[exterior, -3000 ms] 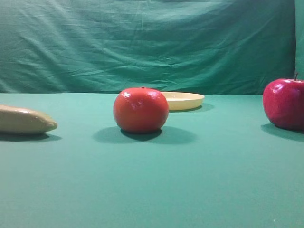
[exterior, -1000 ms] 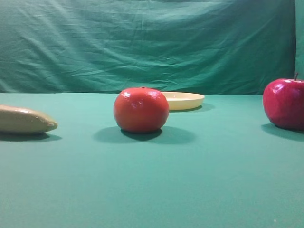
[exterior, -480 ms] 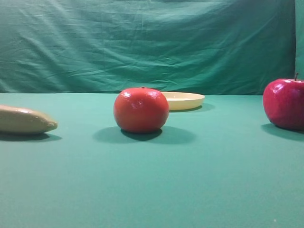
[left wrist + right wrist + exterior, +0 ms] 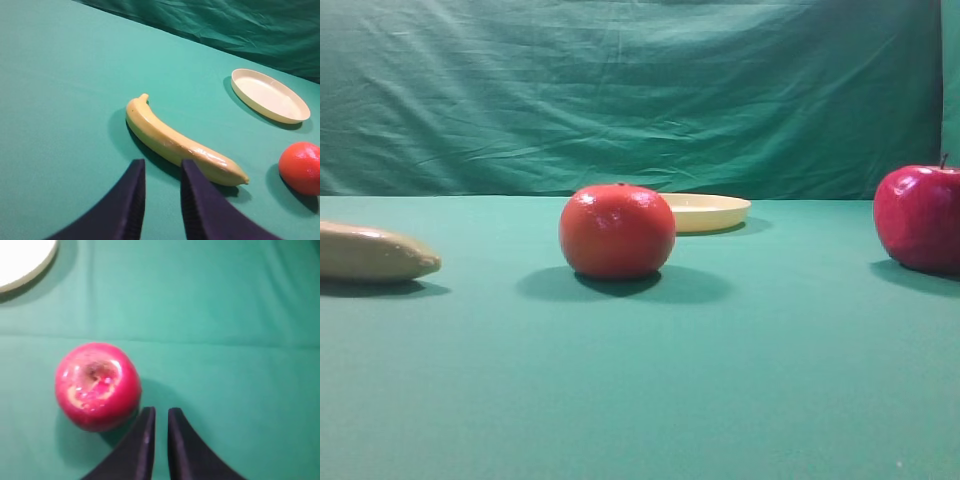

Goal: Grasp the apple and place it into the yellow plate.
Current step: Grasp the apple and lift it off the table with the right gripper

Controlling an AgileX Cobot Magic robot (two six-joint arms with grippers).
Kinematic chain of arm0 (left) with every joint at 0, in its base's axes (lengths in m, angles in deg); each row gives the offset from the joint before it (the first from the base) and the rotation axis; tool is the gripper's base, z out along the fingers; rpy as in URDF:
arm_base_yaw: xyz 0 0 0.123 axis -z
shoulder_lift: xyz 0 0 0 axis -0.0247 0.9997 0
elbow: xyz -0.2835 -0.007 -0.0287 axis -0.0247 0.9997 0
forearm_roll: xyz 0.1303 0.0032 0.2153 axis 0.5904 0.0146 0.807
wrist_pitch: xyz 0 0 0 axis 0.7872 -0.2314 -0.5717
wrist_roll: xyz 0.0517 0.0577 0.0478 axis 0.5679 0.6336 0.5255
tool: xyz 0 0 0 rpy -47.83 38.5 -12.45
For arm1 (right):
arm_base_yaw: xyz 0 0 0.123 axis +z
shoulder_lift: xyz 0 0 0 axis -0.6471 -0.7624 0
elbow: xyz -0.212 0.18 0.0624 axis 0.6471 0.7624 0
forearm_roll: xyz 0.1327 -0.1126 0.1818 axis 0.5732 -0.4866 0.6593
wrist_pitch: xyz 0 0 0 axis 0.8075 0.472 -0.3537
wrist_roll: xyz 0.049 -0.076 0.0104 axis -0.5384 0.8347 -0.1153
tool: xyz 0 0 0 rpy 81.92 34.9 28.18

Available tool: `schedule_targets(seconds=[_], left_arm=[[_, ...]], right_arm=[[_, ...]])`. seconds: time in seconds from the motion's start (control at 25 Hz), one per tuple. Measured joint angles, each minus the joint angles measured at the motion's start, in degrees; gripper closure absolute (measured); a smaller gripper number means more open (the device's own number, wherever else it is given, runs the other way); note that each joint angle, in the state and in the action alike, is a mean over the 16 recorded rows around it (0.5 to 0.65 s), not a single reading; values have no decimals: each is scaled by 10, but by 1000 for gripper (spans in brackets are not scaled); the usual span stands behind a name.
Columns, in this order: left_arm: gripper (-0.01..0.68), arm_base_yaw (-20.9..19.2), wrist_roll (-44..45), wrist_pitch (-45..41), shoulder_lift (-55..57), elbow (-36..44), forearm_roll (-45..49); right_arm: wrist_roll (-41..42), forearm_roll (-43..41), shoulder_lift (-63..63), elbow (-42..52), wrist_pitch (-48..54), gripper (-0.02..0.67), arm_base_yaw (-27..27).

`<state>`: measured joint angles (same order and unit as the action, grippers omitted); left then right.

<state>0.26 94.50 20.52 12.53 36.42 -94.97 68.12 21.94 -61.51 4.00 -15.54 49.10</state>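
**A:** Where does the glossy crimson-red apple (image 4: 97,385) sit right now?

**B:** On the green cloth-covered desk (image 4: 720,380), far right in the high view, well apart from the shallow pale yellow plate (image 4: 705,211). From the right wrist camera it lies just left of the right tool (image 4: 160,430), whose dark fingers are nearly together and hold nothing.

**A:** So how should the grasp go?

**B:** I'd spread those fingers wide first, shift left until the apple is centred between them, then descend to its widest part. It is round and slick, so an off-centre pinch could roll it away.

**A:** And the left tool (image 4: 161,187)?

**B:** Fingers a narrow gap apart, empty, near the long yellow banana (image 4: 182,143). The orange-red round fruit (image 4: 617,231) stands in front of the plate; carry the apple above it.
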Motion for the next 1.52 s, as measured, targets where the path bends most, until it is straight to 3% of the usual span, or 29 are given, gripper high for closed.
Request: schedule_targets(seconds=[0.24, 0.72, 0.88, 1.08, 1.52], left_arm=[[516, 0, 0, 0, 0, 0, 0], [516, 0, 0, 0, 0, 0, 0], [516, 0, 0, 0, 0, 0, 0], [516, 0, 0, 0, 0, 0, 0], [516, 0, 0, 0, 0, 0, 0]], right_arm=[[57, 9, -53, -40, 2, 525, 57], [73, 10, -163, -116, 10, 91, 85], [64, 10, -202, -133, 14, -2, 82], [49, 10, -249, -144, 17, -11, 74], [29, 12, -303, -171, 24, 104, 62]])
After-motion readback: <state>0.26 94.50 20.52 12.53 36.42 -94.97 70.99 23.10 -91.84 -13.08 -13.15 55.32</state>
